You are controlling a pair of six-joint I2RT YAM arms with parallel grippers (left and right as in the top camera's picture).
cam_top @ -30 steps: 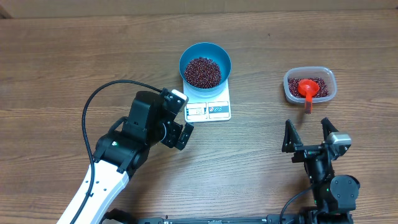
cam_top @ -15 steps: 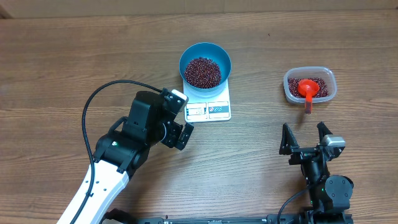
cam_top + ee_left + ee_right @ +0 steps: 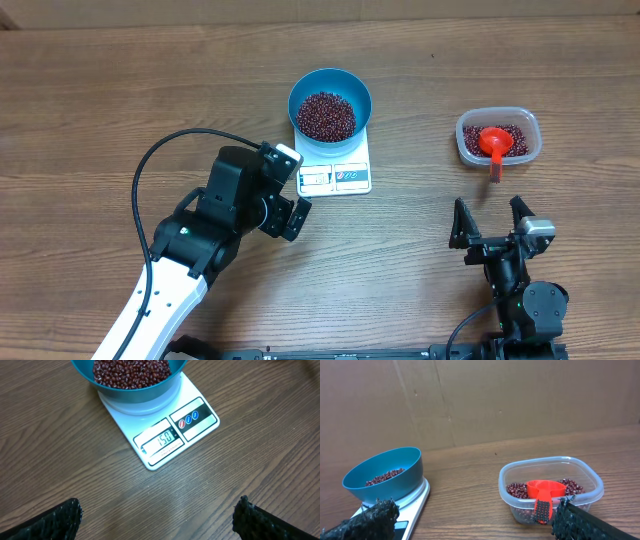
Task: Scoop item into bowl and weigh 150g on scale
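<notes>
Beans (image 3: 325, 115): a dark red-brown heap lies in the blue bowl (image 3: 300, 92), which stands on the white scale (image 3: 336, 178) in the upper middle of the overhead frame. In the left wrist view the bowl covers the far part of the scale, and the display (image 3: 161, 440) on the near edge reads 150. More beans fill the clear tub (image 3: 531, 128) at upper right. A red scoop (image 3: 493, 142) rests in that tub, its handle reaching over the near rim. The left gripper (image 3: 292, 188) sits just below and left of the scale, jaws spread wide and holding nothing. The right gripper (image 3: 489, 222) sits at lower right, below the tub and apart from it, jaws likewise wide and empty. All stand on a brown wooden table (image 3: 100, 100)
</notes>
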